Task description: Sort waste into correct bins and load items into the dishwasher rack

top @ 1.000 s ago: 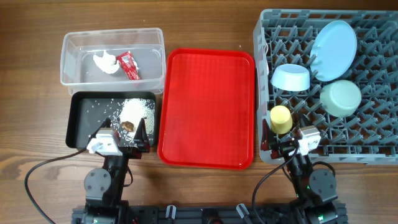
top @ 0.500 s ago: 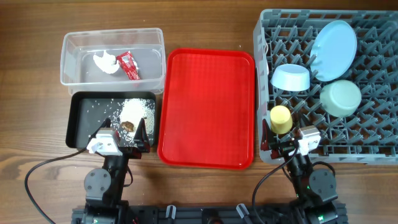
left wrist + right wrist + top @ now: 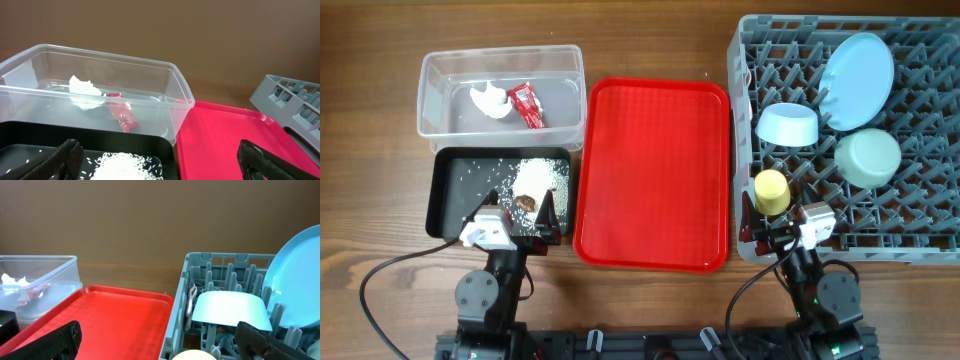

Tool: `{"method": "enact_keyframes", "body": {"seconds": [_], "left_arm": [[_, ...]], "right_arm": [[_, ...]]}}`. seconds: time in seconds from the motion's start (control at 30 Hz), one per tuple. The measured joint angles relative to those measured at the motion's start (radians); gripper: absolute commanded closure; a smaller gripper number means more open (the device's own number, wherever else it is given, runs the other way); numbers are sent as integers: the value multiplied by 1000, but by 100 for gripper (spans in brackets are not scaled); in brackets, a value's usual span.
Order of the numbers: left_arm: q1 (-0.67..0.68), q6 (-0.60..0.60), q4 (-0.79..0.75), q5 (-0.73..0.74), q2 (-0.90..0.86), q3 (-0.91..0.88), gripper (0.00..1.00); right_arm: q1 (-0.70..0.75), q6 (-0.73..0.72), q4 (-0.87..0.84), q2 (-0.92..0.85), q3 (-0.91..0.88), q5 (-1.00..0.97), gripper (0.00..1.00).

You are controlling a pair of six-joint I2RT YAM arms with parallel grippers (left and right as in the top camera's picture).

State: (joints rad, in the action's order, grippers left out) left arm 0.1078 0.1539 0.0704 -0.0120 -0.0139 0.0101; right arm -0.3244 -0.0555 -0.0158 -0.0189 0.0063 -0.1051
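Note:
The clear tub [image 3: 500, 58] holds the white tissue [image 3: 490, 100] and red sachet [image 3: 528, 105]; both also show in the left wrist view, tissue [image 3: 82, 89] and sachet [image 3: 122, 114]. The black tray [image 3: 445, 190] holds rice grains [image 3: 540, 175] and the brown lump [image 3: 526, 202]. The grey rack [image 3: 920, 230] holds the blue plate [image 3: 858, 66], small blue bowl [image 3: 787, 125], mint bowl [image 3: 868, 158] and yellow cup [image 3: 771, 191]. Cutlery shows at the rack's left side. My left gripper [image 3: 165, 162] is open over the black tray's near edge. My right gripper [image 3: 160, 340] is open at the rack's near left corner.
A red serving tray [image 3: 653, 175] lies between the bins and the rack, with nothing on it. The table is brown wood. Cables run from both arm bases at the front edge.

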Motion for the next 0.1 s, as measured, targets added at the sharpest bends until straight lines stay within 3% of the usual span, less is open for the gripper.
{"method": "enact_keyframes", "body": {"seconds": [0.1], "left_arm": [[0,0,0,0,0,0,0]], "right_arm": [[0,0,0,0,0,0,0]]}}
